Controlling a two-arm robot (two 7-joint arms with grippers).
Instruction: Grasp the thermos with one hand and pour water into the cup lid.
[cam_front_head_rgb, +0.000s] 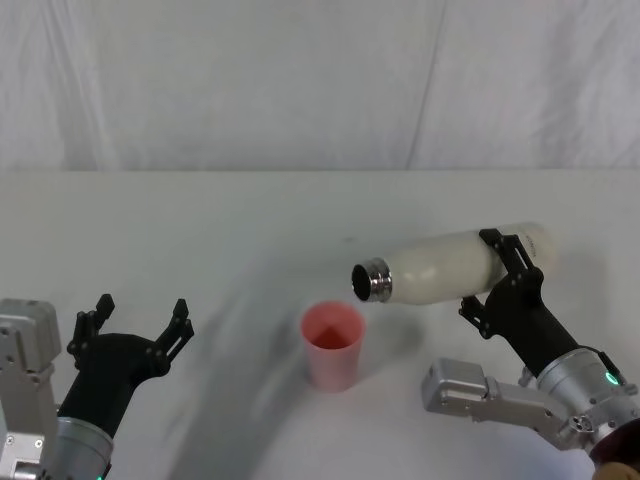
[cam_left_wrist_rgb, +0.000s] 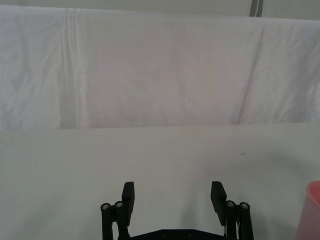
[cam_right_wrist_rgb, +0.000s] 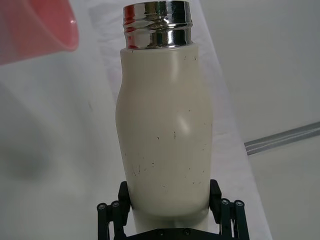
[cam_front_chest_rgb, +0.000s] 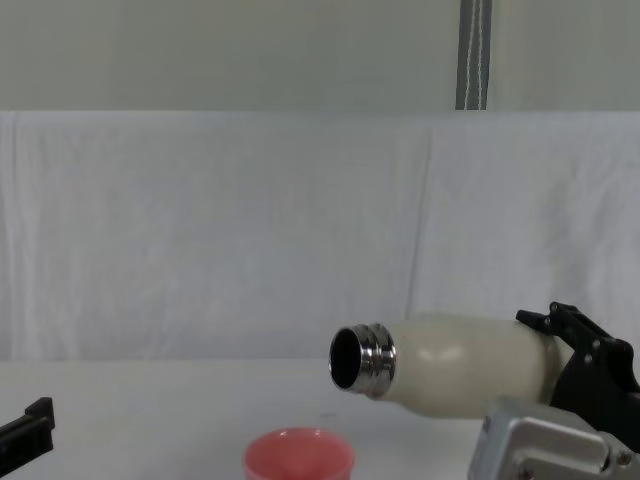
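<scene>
From the head camera I see my right gripper (cam_front_head_rgb: 503, 272) clamped around the thermos (cam_front_head_rgb: 440, 266), tipped nearly level, neck above the cup lid (cam_front_head_rgb: 332, 345) on the table (cam_front_head_rgb: 200, 220); my left gripper (cam_front_head_rgb: 130, 325) gapes empty at lower left; chest camera shows the thermos mouth over the cup lid's rim.

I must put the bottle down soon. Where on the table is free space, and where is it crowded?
Free: the table between the cup lid and the back cloth, and between the cup lid and the open left gripper. Crowded: near the cup lid's right, where the right gripper holds the tilted thermos.
</scene>
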